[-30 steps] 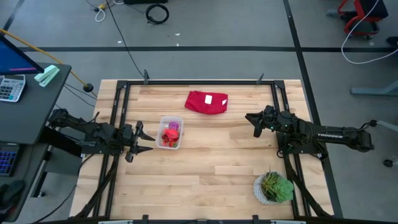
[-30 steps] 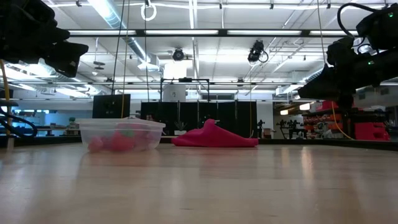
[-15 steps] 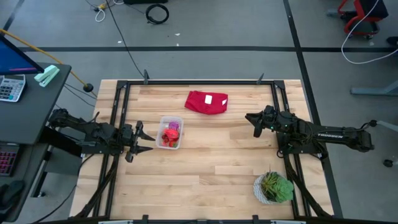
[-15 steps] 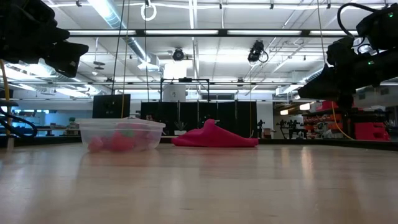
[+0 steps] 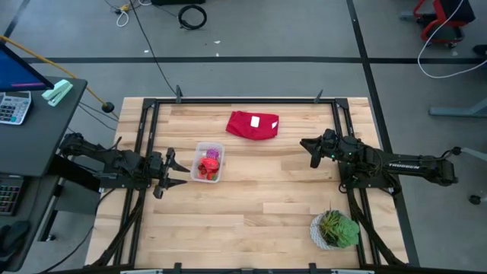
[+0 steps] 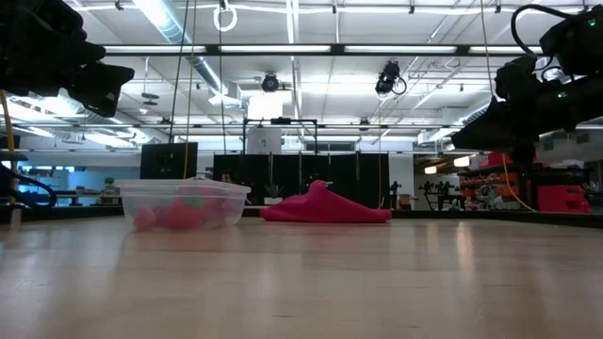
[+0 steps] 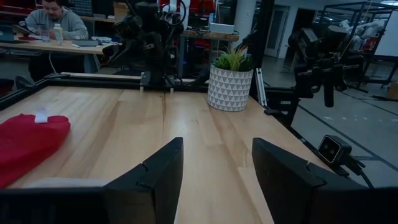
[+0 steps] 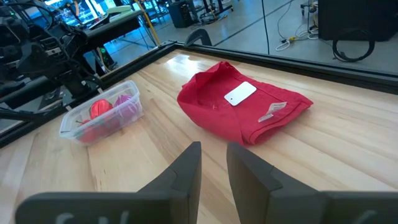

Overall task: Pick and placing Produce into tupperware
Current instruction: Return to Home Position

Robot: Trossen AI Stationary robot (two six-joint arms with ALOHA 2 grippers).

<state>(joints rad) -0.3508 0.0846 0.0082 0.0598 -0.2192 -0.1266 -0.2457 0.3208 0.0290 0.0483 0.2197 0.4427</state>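
On table: tupperware point(image 5: 210, 144) by left gripper point(image 5: 183, 174); red cloth point(image 5: 253, 125), plant pot point(image 5: 317, 230) apart

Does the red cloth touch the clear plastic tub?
Apart. The high view shows a strip of bare table between the red cloth and the tupperware.

Bright, even overhead light on the pale wooden plank tabletop point(image 5: 259, 198); shadows soft & short, e.g. beside the green leafy plant in white round pot point(image 5: 333, 230). Low view: ceiling strip lights point(image 6: 170, 24) blaze vs dim hall bkgd, black robot arms point(image 6: 528, 94) near-silhouettes, wood shows soft sheen. Clear plastic rectangular tub point(image 6: 184, 202) w/ pale highlights on rim.
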